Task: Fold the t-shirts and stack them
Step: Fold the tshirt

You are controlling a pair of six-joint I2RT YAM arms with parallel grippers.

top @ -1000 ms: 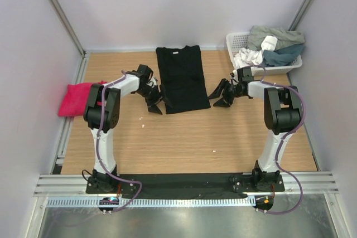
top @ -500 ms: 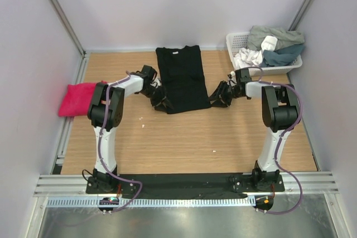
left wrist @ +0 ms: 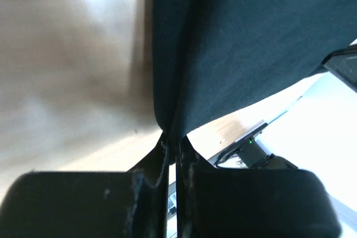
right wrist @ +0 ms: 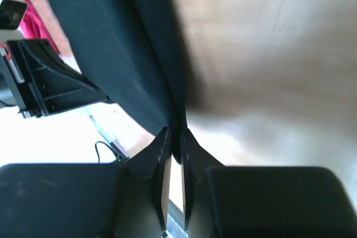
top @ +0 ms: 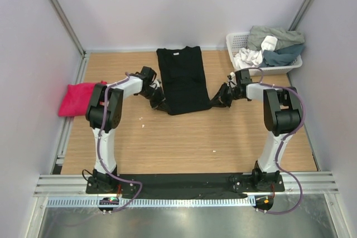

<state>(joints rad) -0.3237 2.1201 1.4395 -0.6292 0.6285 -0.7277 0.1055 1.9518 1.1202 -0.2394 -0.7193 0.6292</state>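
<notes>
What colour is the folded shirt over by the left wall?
That shirt is bright pink; the top view shows it best.

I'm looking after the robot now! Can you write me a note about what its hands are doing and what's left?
The left gripper is shut on the near left corner of the large black cloth t-shirt. The right gripper is shut on its near right corner. That shirt lies flat on the wooden table; the bright pink cloth t-shirt sits at its left edge. Done: both corners gripped. Left: fold the black shirt, then stack the two.
</notes>
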